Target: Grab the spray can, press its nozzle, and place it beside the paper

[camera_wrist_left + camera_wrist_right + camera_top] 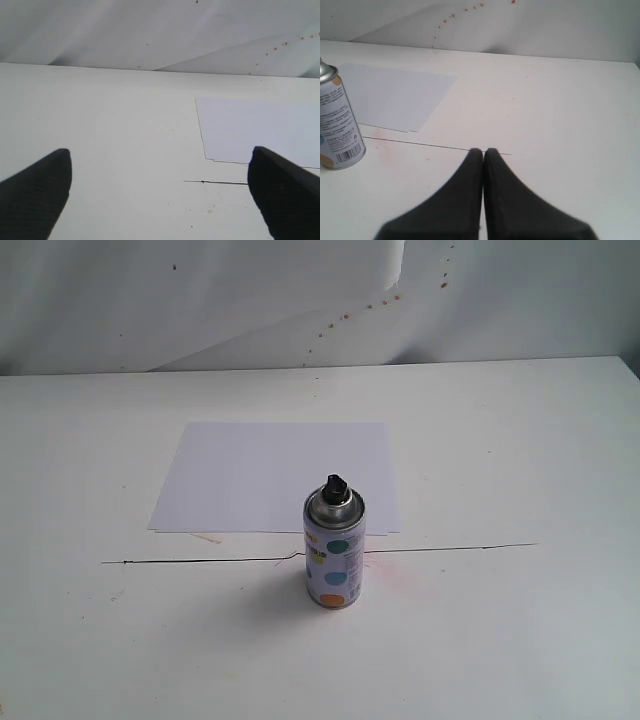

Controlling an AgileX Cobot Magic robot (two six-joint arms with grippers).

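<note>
The spray can [334, 552] stands upright on the white table, white with teal, blue and orange dots, and its black nozzle [334, 487] tops the silver shoulder. It stands just in front of the paper [275, 477], overlapping the sheet's near edge in the exterior view. The right wrist view shows the can [336, 125] off to one side, with the paper [395, 95] behind it. My right gripper [483, 151] is shut with nothing in it, well apart from the can. My left gripper [160, 160] is open over bare table, with the paper [260, 127] beyond one finger. Neither arm appears in the exterior view.
A thin dark line [320, 555] runs across the table [520, 440] in front of the paper, passing behind the can. A faint pink stain [405, 580] marks the table right of the can. A creased white backdrop [300, 300] with small orange spots rises behind the table.
</note>
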